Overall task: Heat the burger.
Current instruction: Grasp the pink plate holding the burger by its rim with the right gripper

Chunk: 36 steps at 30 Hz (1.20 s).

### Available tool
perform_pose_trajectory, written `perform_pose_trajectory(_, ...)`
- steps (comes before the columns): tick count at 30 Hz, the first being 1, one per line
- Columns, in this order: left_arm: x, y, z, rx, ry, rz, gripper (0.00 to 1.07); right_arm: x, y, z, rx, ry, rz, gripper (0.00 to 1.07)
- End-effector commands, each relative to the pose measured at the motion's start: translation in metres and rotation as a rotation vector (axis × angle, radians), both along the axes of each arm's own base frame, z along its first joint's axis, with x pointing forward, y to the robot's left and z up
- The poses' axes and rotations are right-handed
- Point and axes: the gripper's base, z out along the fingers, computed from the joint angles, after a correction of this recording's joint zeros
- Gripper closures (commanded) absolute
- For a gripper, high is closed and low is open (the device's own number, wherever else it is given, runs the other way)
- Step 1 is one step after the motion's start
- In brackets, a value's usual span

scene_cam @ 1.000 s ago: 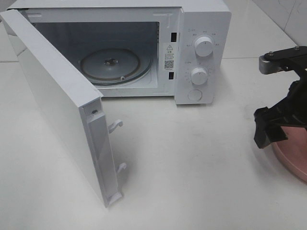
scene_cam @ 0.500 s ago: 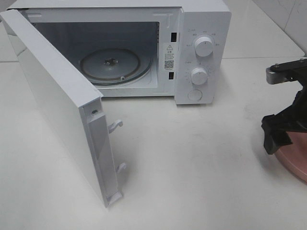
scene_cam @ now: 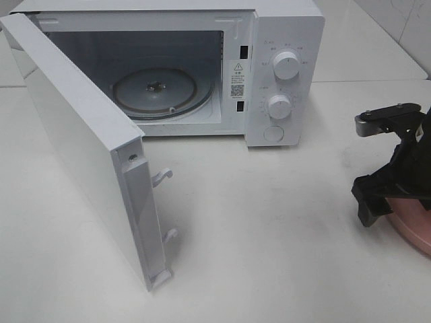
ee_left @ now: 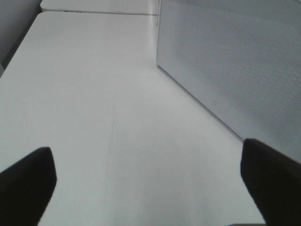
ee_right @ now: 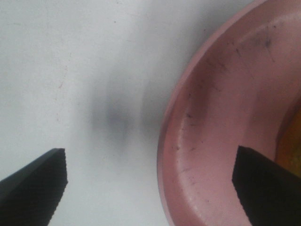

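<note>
The burger [ee_right: 294, 136] shows only as a golden-brown sliver on the pink plate [ee_right: 221, 122], at the edge of the right wrist view; it is out of the exterior high view. My right gripper [ee_right: 150, 183] is open and hangs over the plate's near rim, one finger above the table and the other above the plate's inside. In the exterior high view the right gripper [scene_cam: 380, 195] is at the far right, over the pink plate [scene_cam: 416, 232]. My left gripper [ee_left: 149, 188] is open above bare table beside the microwave door [ee_left: 235, 61], holding nothing.
The white microwave [scene_cam: 283, 74] stands at the back with its door [scene_cam: 87, 155] swung wide open toward the front left. Its glass turntable [scene_cam: 158, 91] is bare. White tabletop [scene_cam: 269, 229] lies between the microwave and the plate.
The right gripper drifted right toward the table edge, then came back left and slightly lower over the plate's rim. Microwave and door have not moved.
</note>
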Motion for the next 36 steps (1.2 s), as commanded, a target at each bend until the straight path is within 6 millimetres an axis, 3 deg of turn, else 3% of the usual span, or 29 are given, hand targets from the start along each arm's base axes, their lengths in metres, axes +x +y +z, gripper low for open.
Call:
perform_pose_trajectory(1,-0.003,-0.001,0.001,-0.010,-0.038,-0.008,0.07,0.006,-0.002,-0.006,-0.016,-0.007,0.007,0.16)
perform_pose_trajectory(16,-0.003,-0.001,0.001,-0.010,-0.038,-0.008,0.07,0.011,-0.001,-0.031,-0.020,0.039,0.008,0.20)
perform_pose_trajectory(21,-0.003,-0.001,0.001,-0.010,-0.038,-0.008,0.07,0.012,-0.001,-0.038,-0.020,0.050,0.006,0.26)
perform_pose_trajectory(23,-0.003,-0.001,0.001,-0.010,-0.038,-0.008,0.07,0.012,-0.001,-0.039,-0.023,0.054,0.008,0.36)
perform_pose_trajectory(26,-0.003,-0.001,0.001,-0.010,-0.038,-0.008,0.07,0.012,-0.001,-0.039,-0.025,0.053,0.011,0.39)
perform_pose_trajectory(28,-0.003,-0.001,0.001,-0.010,-0.038,-0.008,0.07,0.012,-0.001,-0.039,-0.025,0.051,-0.003,0.54)
perform_pose_trajectory(29,-0.003,-0.001,0.001,-0.010,-0.038,-0.008,0.07,0.012,-0.001,-0.039,-0.025,0.051,-0.003,0.54)
perform_pose_trajectory(31,-0.003,-0.001,0.001,-0.010,-0.038,-0.008,0.07,0.012,-0.002,-0.039,-0.036,0.049,-0.014,0.70)
perform_pose_trajectory(32,-0.003,-0.001,0.001,-0.010,-0.038,-0.008,0.07,0.012,-0.002,-0.039,-0.036,0.049,-0.014,0.70)
perform_pose_trajectory(34,-0.003,-0.001,0.001,-0.010,-0.038,-0.008,0.07,0.012,-0.003,-0.039,-0.048,0.055,-0.006,0.86)
perform_pose_trajectory(35,-0.003,-0.001,0.001,-0.010,-0.038,-0.008,0.07,0.012,-0.003,-0.039,-0.048,0.055,-0.006,0.86)
perform_pose_trajectory(36,-0.003,-0.001,0.001,-0.010,-0.038,-0.008,0.07,0.012,-0.003,-0.039,-0.048,0.055,-0.011,0.95)
